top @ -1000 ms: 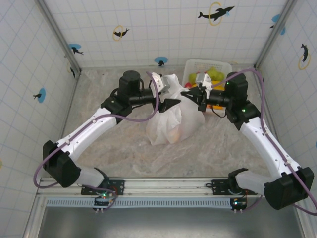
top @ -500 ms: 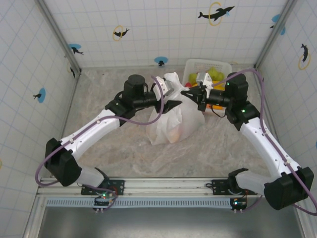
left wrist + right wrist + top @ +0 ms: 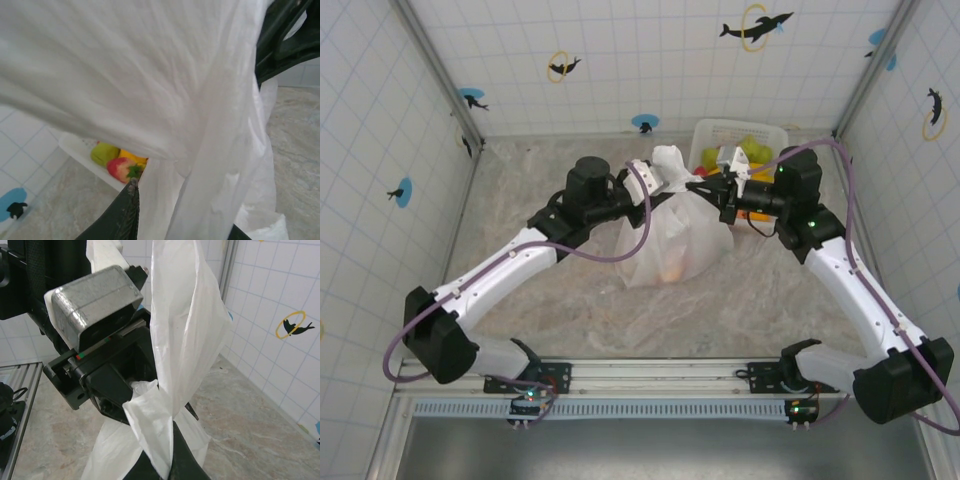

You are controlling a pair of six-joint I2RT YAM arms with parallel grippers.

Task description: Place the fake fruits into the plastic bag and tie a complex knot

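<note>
The white plastic bag (image 3: 670, 240) stands mid-table with its handles drawn up, and an orange tint shows through its lower part. My left gripper (image 3: 672, 190) reaches in from the left, its fingers (image 3: 129, 212) still closing around a twisted handle strip (image 3: 215, 165). My right gripper (image 3: 704, 187) faces it from the right, shut on another strip of the bag (image 3: 167, 420). In the right wrist view my right gripper (image 3: 170, 452) pinches that strip right in front of the left gripper's black body (image 3: 100, 365). Fake fruits, a red strawberry (image 3: 122, 169) and a green pear (image 3: 104, 152), lie in the basket behind.
A white lattice basket (image 3: 740, 123) with green and yellow fruits (image 3: 752, 150) stands at the back right, close behind the right gripper. Tiled walls close off the back and both sides. Marbled table surface (image 3: 550, 290) lies free in front of the bag.
My left gripper has sunk slightly at the bag's top and its fingers are closing from wide open onto the handle. The right arm has stayed put.
</note>
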